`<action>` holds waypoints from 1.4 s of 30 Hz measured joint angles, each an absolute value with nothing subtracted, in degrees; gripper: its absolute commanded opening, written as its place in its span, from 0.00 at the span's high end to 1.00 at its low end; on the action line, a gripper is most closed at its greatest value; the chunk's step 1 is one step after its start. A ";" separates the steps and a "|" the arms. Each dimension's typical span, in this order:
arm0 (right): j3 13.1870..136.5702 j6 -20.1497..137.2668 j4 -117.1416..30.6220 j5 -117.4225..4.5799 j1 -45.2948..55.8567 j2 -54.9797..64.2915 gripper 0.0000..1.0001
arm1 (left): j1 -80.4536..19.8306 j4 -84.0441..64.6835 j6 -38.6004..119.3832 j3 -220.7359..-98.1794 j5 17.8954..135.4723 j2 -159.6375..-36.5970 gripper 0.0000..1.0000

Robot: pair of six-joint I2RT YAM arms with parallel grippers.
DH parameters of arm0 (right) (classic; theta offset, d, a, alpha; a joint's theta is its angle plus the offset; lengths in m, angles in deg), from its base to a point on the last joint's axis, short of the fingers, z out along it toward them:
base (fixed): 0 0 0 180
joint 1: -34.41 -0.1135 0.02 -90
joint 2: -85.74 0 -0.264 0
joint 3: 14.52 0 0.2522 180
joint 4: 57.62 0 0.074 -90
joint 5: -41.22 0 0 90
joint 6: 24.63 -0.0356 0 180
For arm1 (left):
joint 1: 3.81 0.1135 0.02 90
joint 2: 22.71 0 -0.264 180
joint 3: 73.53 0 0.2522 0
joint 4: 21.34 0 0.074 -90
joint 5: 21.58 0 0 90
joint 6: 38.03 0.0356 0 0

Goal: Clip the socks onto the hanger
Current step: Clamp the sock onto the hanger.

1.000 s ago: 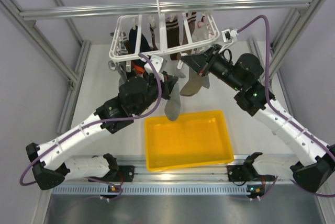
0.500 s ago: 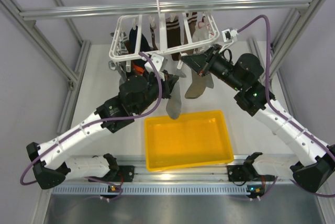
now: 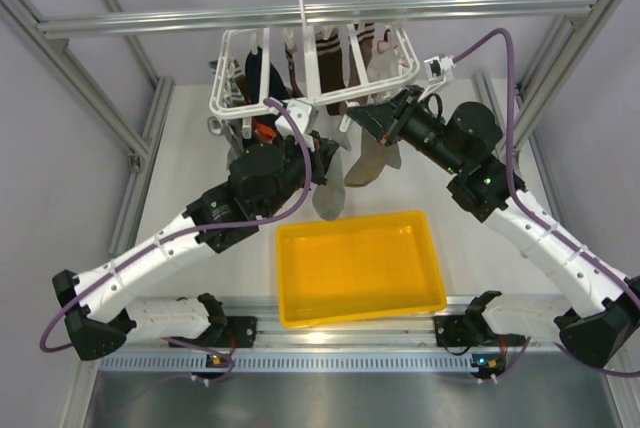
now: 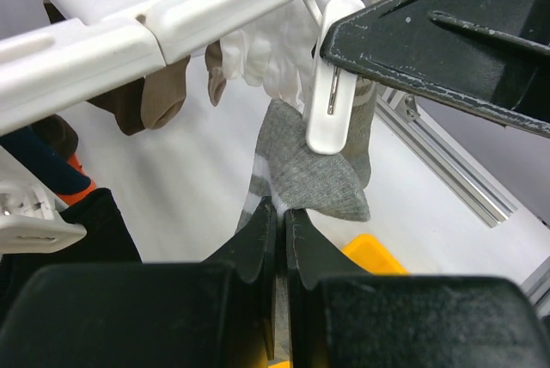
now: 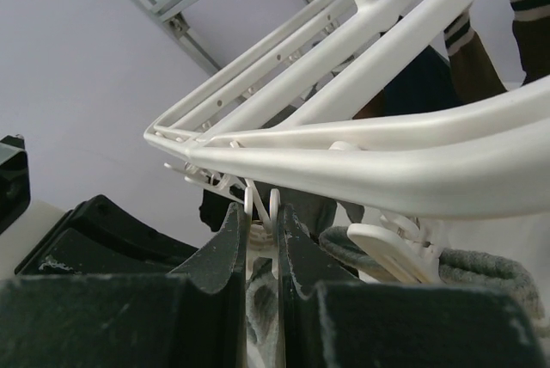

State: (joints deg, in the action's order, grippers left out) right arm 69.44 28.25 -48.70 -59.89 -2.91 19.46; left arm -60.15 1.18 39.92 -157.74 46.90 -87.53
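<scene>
The white hanger (image 3: pixel 315 73) hangs from the top rail with several socks on it. My left gripper (image 3: pixel 328 161) is shut on a grey sock (image 3: pixel 329 196) with white stripes and holds it up under the hanger's front edge. In the left wrist view the gripper (image 4: pixel 280 213) pinches the sock (image 4: pixel 309 174) just below a white clip (image 4: pixel 331 101). My right gripper (image 3: pixel 360 116) is shut on that clip (image 5: pixel 262 200) and squeezes it under the frame (image 5: pixel 387 157). I cannot tell whether the clip grips the sock. A second grey sock (image 3: pixel 373 161) hangs beside it.
A yellow tray (image 3: pixel 425 258) lies on the table below the hanger. Black, navy, brown striped and white socks (image 4: pixel 146 101) hang from the rack's other clips. An aluminium frame rail (image 3: pixel 300 16) crosses above the hanger, with posts at both sides.
My left gripper still holds the grey sock just below the clip. The right gripper stays on the clip.
</scene>
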 measured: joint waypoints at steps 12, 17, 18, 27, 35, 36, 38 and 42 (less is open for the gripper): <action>70.33 27.22 -47.60 -56.35 -2.91 19.19 1.00 | -60.15 0.37 38.69 -157.74 46.93 -87.64 1.00; 71.69 27.11 -47.95 -56.33 -2.91 18.84 1.00 | -59.60 0.67 35.74 -157.33 46.84 -87.62 1.00; 71.73 27.09 -48.11 -56.22 -2.91 18.84 1.00 | -59.32 0.83 35.02 -157.26 46.66 -87.62 1.00; 71.78 26.52 -48.11 -55.76 -2.91 18.82 1.00 | -56.17 1.13 28.73 -157.26 46.49 -87.62 1.00; 71.67 25.74 -49.11 -57.08 -2.91 18.43 1.00 | -55.51 1.18 24.94 -157.42 49.35 -87.64 1.00; 71.60 25.60 -49.42 -57.42 -2.91 18.34 1.00 | -55.41 1.18 24.38 -157.46 49.99 -87.64 1.00; 71.23 25.23 -50.55 -57.97 -2.91 18.21 1.00 | -55.14 1.22 23.35 -157.48 51.19 -87.64 1.00; 70.86 25.06 -51.47 -58.56 -2.91 18.10 1.00 | -54.09 2.07 20.92 -157.77 53.33 -87.86 1.00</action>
